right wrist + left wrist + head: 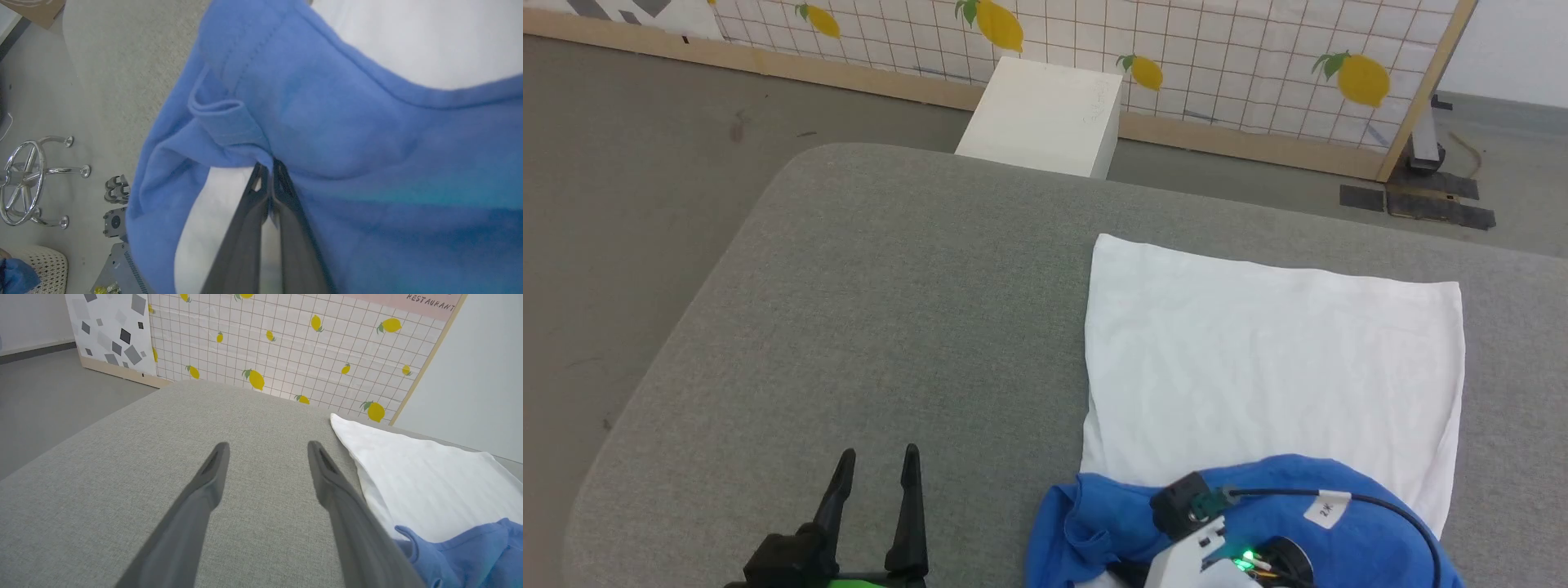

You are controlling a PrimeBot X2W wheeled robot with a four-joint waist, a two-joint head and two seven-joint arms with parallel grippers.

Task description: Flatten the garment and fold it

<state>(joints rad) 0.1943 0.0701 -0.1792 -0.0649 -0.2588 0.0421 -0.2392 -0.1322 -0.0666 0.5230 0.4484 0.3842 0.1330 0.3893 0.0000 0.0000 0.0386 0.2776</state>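
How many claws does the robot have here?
2. The left claw is open above the grey table, left of the shirt; the right claw is shut on the shirt's blue sleeve.

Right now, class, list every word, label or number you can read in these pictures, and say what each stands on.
"RESTAURANT": on the pink band topping the lemon-patterned wall panel.
White tag on the black cable above the garment: marks too small to read.
White box: faint scribble, unreadable.
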